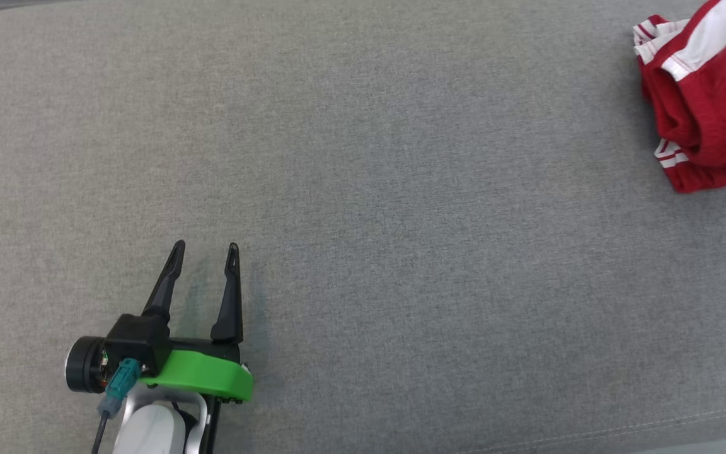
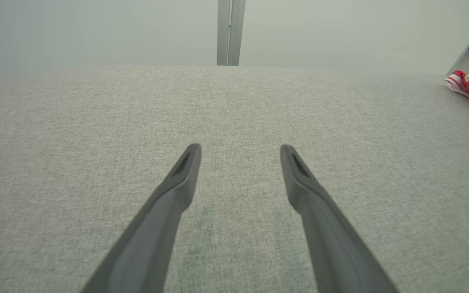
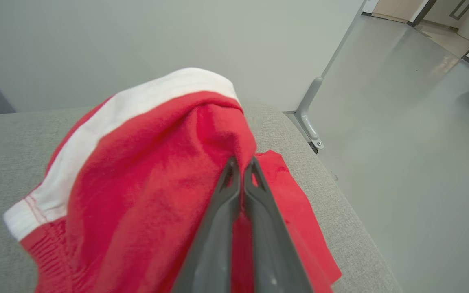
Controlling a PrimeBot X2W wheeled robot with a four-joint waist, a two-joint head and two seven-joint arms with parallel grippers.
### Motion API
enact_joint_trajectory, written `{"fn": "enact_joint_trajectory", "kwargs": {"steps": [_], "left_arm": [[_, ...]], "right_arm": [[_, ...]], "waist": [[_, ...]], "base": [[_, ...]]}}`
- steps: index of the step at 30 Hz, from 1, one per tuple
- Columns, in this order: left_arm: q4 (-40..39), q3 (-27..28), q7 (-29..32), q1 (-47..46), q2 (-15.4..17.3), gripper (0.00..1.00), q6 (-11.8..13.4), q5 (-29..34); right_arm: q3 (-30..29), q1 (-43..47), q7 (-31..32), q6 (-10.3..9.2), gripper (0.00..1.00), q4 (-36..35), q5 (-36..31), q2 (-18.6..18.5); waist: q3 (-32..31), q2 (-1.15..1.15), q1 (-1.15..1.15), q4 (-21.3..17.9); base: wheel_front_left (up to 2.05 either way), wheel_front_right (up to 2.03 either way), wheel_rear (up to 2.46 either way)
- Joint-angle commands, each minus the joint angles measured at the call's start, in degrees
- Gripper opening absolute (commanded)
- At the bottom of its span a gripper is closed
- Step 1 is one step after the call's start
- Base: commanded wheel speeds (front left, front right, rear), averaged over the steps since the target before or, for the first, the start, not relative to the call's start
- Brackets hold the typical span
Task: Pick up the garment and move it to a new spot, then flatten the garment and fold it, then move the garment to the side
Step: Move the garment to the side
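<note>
As the garment (image 1: 709, 107) lies bunched at the far right of the surface (image 1: 401, 221), the right arm is the nearer one. My right claw (image 3: 240, 162) is clenched on a fold of red cloth that humps up just left of its tips. The left claw (image 1: 205, 247) is released and holds nothing, well apart at the lower left. I judge the carry should run leftward, toward the bare middle. The right wrist view shows the grip itself. The head view cuts the garment off at its frame edge, and the left wrist view catches a striped corner far right.
</note>
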Motion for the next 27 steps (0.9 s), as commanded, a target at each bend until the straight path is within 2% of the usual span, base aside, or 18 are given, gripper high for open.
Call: {"fn": "enact_joint_trajectory", "kwargs": {"steps": [1,11,18,19,20,21,27], "left_arm": [[-0.2,0.0,0.0,-1.1,0.6,1.00,0.3,0.6],[-0.6,-0.6,0.0,-2.2,1.2,1.00,0.4,0.9],[-0.3,-0.8,0.0,-2.8,1.6,1.00,0.7,1.1],[-0.3,-0.9,0.0,-2.9,1.6,1.00,0.8,1.1],[-0.3,-1.0,0.0,-2.9,1.7,1.00,0.8,1.2],[-0.2,-1.0,0.0,-2.9,1.7,1.00,0.8,1.2],[0.0,-1.3,0.1,-2.6,1.9,1.00,1.1,1.0]], "right_arm": [[-1.4,-0.9,-0.9,-0.03,0.00,1.1,-1.1,-0.3],[-14.5,-1.8,-5.1,-0.03,0.00,8.6,-7.6,-2.3],[-21.0,-2.1,-6.9,-0.03,0.00,8.7,-13.9,-0.8],[-21.8,-2.3,-7.6,-0.03,0.18,7.9,-15.0,-0.6],[-22.3,-2.3,-8.1,-0.03,0.85,7.6,-15.9,-0.1],[-22.8,-2.2,-8.5,-0.03,1.00,7.0,-16.7,0.6],[-26.7,-0.9,-9.8,-0.03,1.00,3.5,-22.0,3.6]], "waist": [[2.2,0.00,0.00,1.8],[5.1,0.00,0.00,2.8],[5.7,0.00,0.00,2.4],[5.8,0.00,0.00,2.4],[5.9,0.00,0.00,2.3],[5.8,0.00,0.00,2.2],[4.9,0.00,0.00,1.4]], "base": [[0.00,0.00,0.00],[0.00,0.00,0.00],[0.00,0.00,0.00],[0.00,0.00,0.00],[0.00,0.00,0.00],[0.00,0.00,0.00],[0.00,0.00,0.00]]}}
